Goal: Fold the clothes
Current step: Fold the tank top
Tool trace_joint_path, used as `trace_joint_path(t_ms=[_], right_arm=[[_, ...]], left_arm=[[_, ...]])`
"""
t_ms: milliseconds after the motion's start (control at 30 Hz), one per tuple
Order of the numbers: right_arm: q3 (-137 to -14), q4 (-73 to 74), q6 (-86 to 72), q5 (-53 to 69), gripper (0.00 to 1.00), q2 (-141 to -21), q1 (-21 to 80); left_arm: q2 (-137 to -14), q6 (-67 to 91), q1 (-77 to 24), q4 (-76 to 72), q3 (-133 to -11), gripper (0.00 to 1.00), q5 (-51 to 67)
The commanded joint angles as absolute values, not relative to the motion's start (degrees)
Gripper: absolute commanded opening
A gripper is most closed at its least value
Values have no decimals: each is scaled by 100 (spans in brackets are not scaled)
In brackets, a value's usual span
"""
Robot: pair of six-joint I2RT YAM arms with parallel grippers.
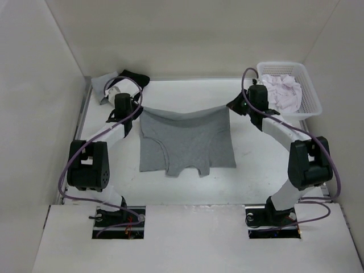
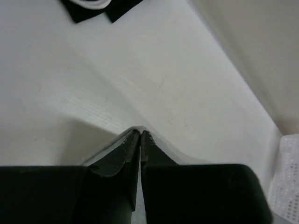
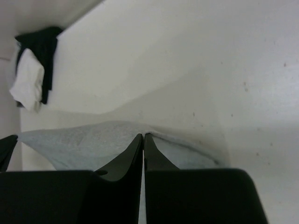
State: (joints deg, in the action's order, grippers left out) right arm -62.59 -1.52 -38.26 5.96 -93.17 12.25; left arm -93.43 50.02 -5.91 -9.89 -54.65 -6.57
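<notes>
Left gripper (image 1: 137,108) and right gripper (image 1: 231,106) each pinch 1 corner of the grey top (image 1: 187,142), stretched between them, trailing baseward.

1. You have a white table (image 1: 250,176) carrying everything.
2. In its middle lies the near part of the grey top (image 1: 187,145), with the far edge raised off the surface.
3. At your far-left corner lie black, white and grey cloth pieces (image 1: 116,82).
4. At your far-right corner stands a white basket (image 1: 311,91).

Nothing readable is showing: no text, label, brand or number is appearing on the grey sleeveless top (image 1: 187,142) or the white basket (image 1: 311,88).
</notes>
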Motion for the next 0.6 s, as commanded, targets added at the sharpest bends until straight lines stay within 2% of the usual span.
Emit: trace_joint_path(t_ms=[0,133,333,567], right_arm=[[-6759,-712,-3911,958,4,-9308,1042],[-6198,-817,-3955,897,4,-8931,1059],[-4459,-1300,-4333,730,3,-7535,927],[-2928,-986,-4394,677,3,-5724,918]], left_arm=[[-9167,5080,-497,-1608,-5837,3,-501],[-8563,5229,-488,-1871,-5030,3,-483],[-6982,5414,-435,-1960,-3588,3,-378],[-4872,5405,-216,-1013,-2462,3,-44]])
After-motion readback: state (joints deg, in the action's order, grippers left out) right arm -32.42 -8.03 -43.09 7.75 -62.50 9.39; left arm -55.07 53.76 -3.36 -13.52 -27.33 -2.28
